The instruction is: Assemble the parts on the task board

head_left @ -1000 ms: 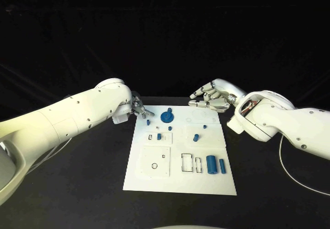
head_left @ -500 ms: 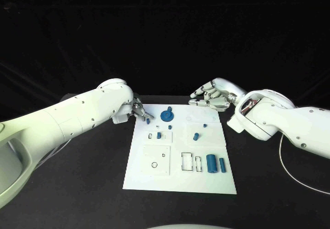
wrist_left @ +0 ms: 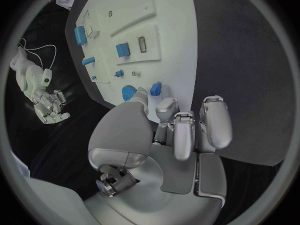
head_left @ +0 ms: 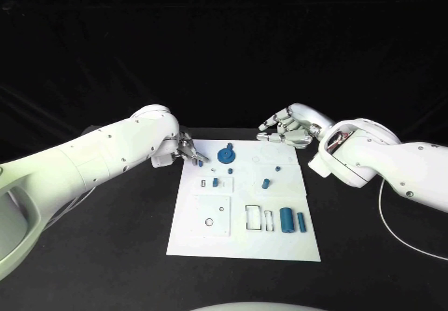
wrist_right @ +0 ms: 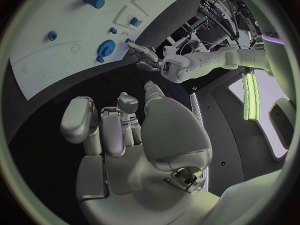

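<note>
Your white task board (head_left: 245, 243) holds loose blue parts (head_left: 287, 221); left hand (head_left: 187, 150) fingers near a peg, grip unclear; right hand (head_left: 285, 133) curled, empty.

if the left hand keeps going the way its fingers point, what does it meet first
Probably the small blue part at the board's far left corner, just ahead of the left hand; the gear lies beyond it. Depth is unclear.

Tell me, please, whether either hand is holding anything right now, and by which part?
Nothing is held. The left hand hovers by a small blue part at the task board's far corner; the right hand is curled, empty.
</note>
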Motion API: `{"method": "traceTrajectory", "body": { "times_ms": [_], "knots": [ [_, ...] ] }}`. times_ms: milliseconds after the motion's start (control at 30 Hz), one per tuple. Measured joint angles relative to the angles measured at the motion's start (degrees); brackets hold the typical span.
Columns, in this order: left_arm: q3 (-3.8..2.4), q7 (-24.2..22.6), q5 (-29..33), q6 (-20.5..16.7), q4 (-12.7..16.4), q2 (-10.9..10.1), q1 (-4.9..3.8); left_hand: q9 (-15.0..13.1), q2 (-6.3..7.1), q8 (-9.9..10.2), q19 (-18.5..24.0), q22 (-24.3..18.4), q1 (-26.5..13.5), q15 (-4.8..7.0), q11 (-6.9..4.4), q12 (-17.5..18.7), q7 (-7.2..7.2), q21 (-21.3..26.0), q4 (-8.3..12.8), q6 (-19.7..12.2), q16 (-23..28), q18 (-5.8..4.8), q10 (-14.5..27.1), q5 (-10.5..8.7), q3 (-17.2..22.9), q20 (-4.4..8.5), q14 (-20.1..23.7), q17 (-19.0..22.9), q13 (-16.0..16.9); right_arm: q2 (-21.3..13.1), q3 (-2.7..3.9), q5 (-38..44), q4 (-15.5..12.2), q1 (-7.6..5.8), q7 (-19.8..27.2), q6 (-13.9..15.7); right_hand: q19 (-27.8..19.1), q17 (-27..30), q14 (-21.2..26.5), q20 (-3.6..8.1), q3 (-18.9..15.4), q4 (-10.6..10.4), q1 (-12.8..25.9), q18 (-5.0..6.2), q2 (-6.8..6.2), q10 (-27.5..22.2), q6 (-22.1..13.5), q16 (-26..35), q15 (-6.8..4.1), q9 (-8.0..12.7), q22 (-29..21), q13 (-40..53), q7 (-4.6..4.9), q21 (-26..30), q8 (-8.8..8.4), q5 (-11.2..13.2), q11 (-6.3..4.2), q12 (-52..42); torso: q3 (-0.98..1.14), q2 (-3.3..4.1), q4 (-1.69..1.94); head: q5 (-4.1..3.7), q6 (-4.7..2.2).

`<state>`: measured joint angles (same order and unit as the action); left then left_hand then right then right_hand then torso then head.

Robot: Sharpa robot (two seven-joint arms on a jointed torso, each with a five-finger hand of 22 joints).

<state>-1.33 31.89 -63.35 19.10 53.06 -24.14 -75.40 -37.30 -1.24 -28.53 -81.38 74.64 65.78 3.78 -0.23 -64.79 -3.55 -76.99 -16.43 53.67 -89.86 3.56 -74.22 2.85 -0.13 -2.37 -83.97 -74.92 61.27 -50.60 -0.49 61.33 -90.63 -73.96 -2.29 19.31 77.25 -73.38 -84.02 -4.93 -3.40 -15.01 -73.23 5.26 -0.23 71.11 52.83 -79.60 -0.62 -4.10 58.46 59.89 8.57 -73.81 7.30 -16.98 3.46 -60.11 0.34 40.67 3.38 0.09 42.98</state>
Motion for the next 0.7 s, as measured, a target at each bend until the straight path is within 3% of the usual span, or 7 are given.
{"method": "traceTrajectory", "body": {
  "times_ms": [167, 267, 700],
  "knots": [
    [0.00, 0.0, 0.6, 0.0, 0.0, 0.0, 0.00, -0.1, -1.95, -0.3, 0.0, 0.0, 2.0, 0.00, -0.20, 0.0, 0.18, 0.0, 0.8, 0.2, 0.0, 0.00, 0.2, 0.00, 1.2, 0.00, 0.0, 0.0, -0.1, 0.0, 0.00, 0.1, 0.2, 0.00, 0.0, 0.0, 0.0, 0.0, 0.0, 0.00, -0.2, -0.2, 0.0, 0.00, 0.00, 0.0, 0.0, 0.0, 0.00, 0.0, 0.0, 0.0, 0.00, 0.0, 0.00, 0.0, 0.00, 0.0, 0.01, -0.01, 0.04, -0.01, 0.03],
    [0.00, 0.1, 0.9, -0.2, 0.0, 0.0, 0.00, -0.2, -2.37, -0.5, 0.0, 0.0, 3.1, 0.00, -0.20, 0.0, 0.18, 0.0, 1.2, 0.2, 0.0, 0.00, 0.2, 0.00, 1.9, 0.00, 0.0, 0.0, -0.2, 0.0, 0.00, 0.2, 0.2, 0.00, 0.0, 0.0, 0.0, 0.0, 0.0, 0.00, -0.2, -0.2, 0.0, 0.00, 0.00, 0.0, 0.0, 0.0, 0.00, 0.0, 0.0, 0.0, 0.00, 0.0, 0.00, 0.0, 0.00, 0.0, 0.02, -0.01, 0.05, -0.01, -0.03],
    [0.00, 0.0, 1.6, -1.3, 0.0, 0.1, -0.01, -0.2, -2.29, -0.5, 0.0, -0.2, 3.7, 0.00, -0.20, 0.0, 0.19, 0.0, 1.4, 0.2, 0.0, -0.01, 0.2, 0.00, 2.1, 0.00, 0.0, 0.0, -0.3, 0.3, 0.00, 0.3, 0.5, 0.01, -0.1, -0.1, 0.0, 0.0, 0.0, 0.00, -0.2, -0.2, 0.0, 0.00, 0.00, 0.0, 0.0, 0.0, 0.00, 0.0, 0.0, 0.0, 0.00, 0.0, 0.00, 0.0, 0.00, 0.0, 0.02, -0.03, 0.01, -0.19, 0.01]
  ]
}}
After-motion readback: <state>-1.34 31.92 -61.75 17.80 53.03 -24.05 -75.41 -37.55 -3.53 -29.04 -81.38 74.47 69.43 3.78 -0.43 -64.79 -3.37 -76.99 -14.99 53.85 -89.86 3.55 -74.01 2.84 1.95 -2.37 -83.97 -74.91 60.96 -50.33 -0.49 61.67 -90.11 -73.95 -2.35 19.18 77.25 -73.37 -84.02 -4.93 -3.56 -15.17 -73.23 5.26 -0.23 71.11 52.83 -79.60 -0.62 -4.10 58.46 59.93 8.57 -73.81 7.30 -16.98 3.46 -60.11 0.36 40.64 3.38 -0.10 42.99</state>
